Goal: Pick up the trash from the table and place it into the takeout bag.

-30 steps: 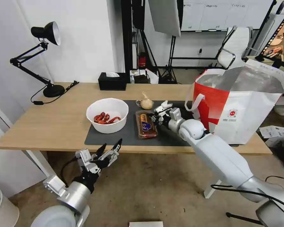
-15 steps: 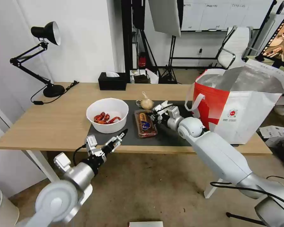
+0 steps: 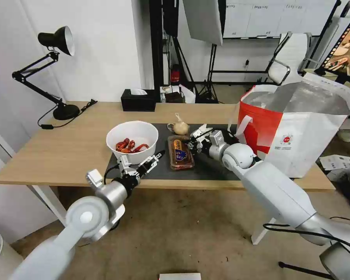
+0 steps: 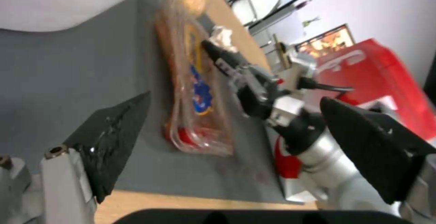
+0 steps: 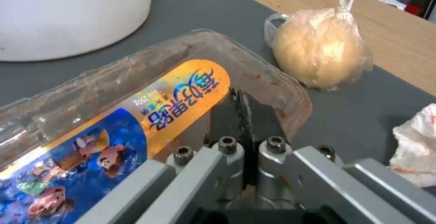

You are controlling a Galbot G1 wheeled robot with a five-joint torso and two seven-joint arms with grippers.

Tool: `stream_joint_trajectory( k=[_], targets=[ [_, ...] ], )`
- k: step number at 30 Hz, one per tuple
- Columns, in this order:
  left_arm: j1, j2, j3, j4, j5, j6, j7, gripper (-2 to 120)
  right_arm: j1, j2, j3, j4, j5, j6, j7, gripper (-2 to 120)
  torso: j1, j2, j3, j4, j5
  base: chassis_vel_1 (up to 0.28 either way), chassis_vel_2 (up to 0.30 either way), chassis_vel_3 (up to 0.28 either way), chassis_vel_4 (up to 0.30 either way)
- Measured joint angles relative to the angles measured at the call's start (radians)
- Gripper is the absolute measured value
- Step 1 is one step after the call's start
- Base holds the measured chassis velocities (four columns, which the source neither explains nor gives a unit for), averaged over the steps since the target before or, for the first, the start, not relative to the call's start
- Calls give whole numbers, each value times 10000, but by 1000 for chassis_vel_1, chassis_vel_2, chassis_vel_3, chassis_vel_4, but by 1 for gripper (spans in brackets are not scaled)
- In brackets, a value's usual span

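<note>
Only the right gripper was at the tray [image 3: 180,152], pinched on its rim, left gripper [image 3: 153,160] spread apart, while bowl [image 3: 132,141], knotted bag [image 3: 180,127] and tissue [image 3: 203,129] lay outside the takeout bag [image 3: 299,128].

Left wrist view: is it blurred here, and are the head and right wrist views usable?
Left wrist view: smeared, the plastic tray soft-edged. Right wrist view: sharp, the tray's label readable, the knotted bag crisp. Head view: evenly lit and clear, straight lines bowing near the edges, foil glare inside the takeout bag.

studio-office | whiteboard [image 3: 260,17] | softbox [image 3: 202,19] | office chair [image 3: 291,58]
</note>
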Motion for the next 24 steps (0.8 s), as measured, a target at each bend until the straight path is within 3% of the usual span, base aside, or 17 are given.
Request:
stream_joint_trajectory(
  k=[11, 24],
  targets=[
    [-1964, -880, 1542, 1694, -61, 255, -645, 100, -91, -32, 12, 188, 21, -66, 44, 0, 0, 0, 0, -2, 1, 0, 0, 0, 0],
    [-2778, -1091, 2098, 2623, -82, 901, -1163, 100, -85, 88, 46, 170, 64, -78, 76, 0, -1, 0, -1, 0, 0, 0, 0, 0, 0]
  ],
)
